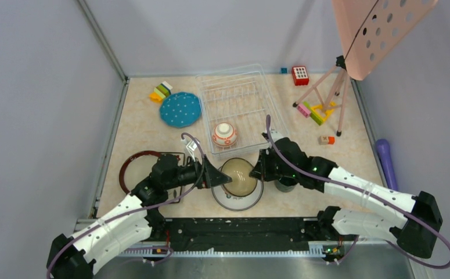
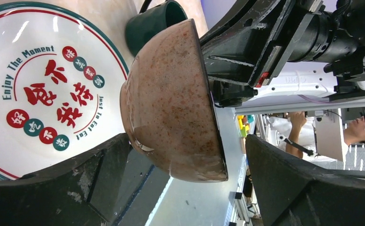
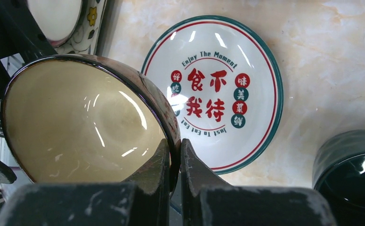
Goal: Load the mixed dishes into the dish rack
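Note:
The brown bowl [image 1: 240,176] [image 3: 77,122] is tilted above the grey-rimmed round plate with red characters [image 1: 237,201] [image 3: 227,84] [image 2: 39,94]. My right gripper [image 1: 257,170] [image 3: 173,155] is shut on the bowl's rim, one finger inside and one outside. My left gripper [image 1: 227,179] [image 2: 185,188] stands open around the bowl's [image 2: 171,99] lower side, with gaps on both sides. The dark green mug [image 1: 284,186] [image 3: 354,165] [image 2: 154,23] sits under the right arm. The dish rack [image 1: 240,96] holds the orange-white bowl [image 1: 225,135]. The blue dotted plate [image 1: 180,109] lies left of the rack. The square patterned plate [image 1: 134,168] [image 3: 93,19] is partly under the left arm.
A pink perforated board [image 1: 379,29] on a tripod [image 1: 333,87] stands at the back right. Toy blocks lie at the back left [image 1: 161,91], behind the rack [image 1: 299,75] and by the tripod [image 1: 315,110]. A purple object [image 1: 387,163] lies along the right wall.

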Controlling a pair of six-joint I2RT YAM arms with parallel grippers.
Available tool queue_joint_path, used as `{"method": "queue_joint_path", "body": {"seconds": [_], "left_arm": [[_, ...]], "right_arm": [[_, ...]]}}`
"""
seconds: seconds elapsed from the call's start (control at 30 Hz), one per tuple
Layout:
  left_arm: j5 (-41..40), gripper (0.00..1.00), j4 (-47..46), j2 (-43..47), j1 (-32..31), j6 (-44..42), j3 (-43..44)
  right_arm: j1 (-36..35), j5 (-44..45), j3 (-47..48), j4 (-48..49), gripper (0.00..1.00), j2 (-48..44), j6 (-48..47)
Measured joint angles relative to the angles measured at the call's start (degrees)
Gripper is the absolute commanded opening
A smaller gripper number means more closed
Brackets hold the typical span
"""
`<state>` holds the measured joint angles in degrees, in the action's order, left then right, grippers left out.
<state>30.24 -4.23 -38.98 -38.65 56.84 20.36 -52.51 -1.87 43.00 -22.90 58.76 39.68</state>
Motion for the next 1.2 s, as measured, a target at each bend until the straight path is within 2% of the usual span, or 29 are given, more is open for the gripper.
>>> {"method": "queue_joint_path", "body": {"seconds": [0.23,0.6,0.7,0.93,1.03,1.13,1.2], "left_arm": [[0.2,0.96,-0.6,0.0,0.3,2.2,0.0],[0.4,0.98,-0.6,-2.2,0.8,3.1,0.0],[0.5,0.91,-0.6,-2.6,0.9,3.3,0.0],[1.3,0.86,-2.3,-2.6,1.1,4.5,0.0],[1.6,0.75,-2.4,-2.6,1.1,4.8,0.0],[1.6,0.53,-1.9,-2.6,1.5,5.2,0.0],[1.6,0.45,-1.9,-2.5,1.6,5.2,0.0]], "right_arm": [[1.2,-2.4,0.0,0.6,0.0,0.0,0.0],[1.9,-5.0,0.1,2.4,0.0,1.0,0.1],[1.9,-5.5,0.1,3.3,0.0,1.0,0.3],[1.9,-6.1,0.2,4.2,0.0,1.9,0.5],[2.0,-6.2,0.2,4.3,0.0,2.1,0.5],[2.0,-5.9,0.2,4.5,0.06,2.1,0.3],[2.0,-5.8,0.2,4.5,0.09,2.1,0.3]]}}
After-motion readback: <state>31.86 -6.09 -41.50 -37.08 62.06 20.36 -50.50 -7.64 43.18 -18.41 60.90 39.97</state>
